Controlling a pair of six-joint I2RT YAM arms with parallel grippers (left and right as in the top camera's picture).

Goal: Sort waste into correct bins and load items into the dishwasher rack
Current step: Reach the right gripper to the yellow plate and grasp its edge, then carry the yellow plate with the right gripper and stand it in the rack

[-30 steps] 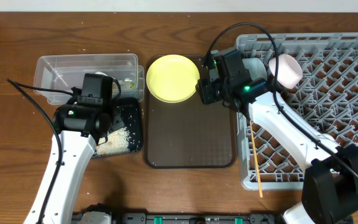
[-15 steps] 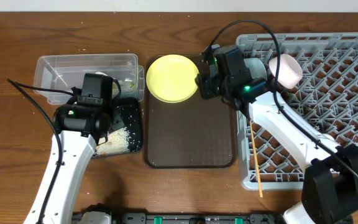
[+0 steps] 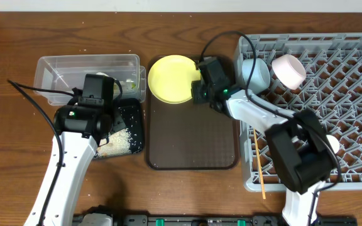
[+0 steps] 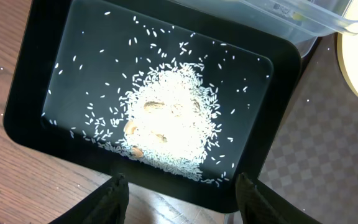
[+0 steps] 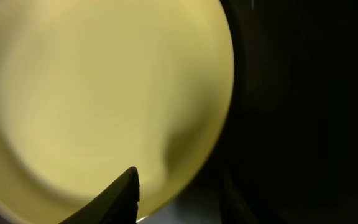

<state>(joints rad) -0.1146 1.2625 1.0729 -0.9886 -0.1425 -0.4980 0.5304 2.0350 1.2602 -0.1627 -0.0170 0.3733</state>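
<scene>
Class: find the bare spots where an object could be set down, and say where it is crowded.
Free: the near half of the brown tray, between the black tray and the rack; the table at far left. Crowded: its far edge, with the yellow plate and right gripper; around the clear tub.

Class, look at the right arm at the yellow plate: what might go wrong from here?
1. The right gripper straddles only the rim of the yellow plate, so the plate may tilt or slip when lifted.
2. The dishwasher rack corner nearest it already holds a light blue bowl, so the plate could knock it.
</scene>
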